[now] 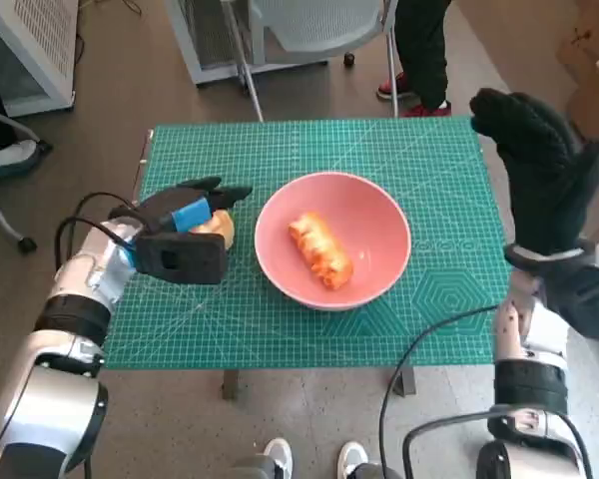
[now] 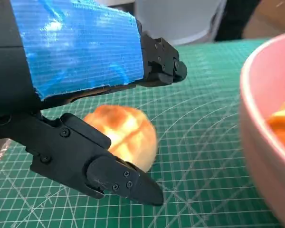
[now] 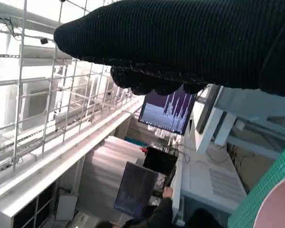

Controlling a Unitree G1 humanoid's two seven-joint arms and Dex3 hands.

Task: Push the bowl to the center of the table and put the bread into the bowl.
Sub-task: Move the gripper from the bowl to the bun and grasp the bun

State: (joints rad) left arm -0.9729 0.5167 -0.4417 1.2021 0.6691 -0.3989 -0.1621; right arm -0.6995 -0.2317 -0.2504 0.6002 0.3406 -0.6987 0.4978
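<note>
Left hand (image 1: 185, 235) straddles a round bread roll (image 1: 220, 228) just left of the bowl (image 1: 379, 215), fingers apart around it — contact cannot be confirmed. The bowl sits near table (image 1: 449, 160) centre and holds a croissant-like bread (image 1: 320, 249), long axis diagonal, far-left to near-right. Right hand (image 1: 539, 175) is raised, empty — clear of the work.

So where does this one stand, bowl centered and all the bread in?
Done: the pink bowl sits about mid-table on the green mat with one twisted bread piece inside. In hand: the left hand is over a round bun beside the bowl, fingers either side; whether they grip it is unclear. Left: getting that bun into the bowl. The right hand is raised, holding nothing.
</note>
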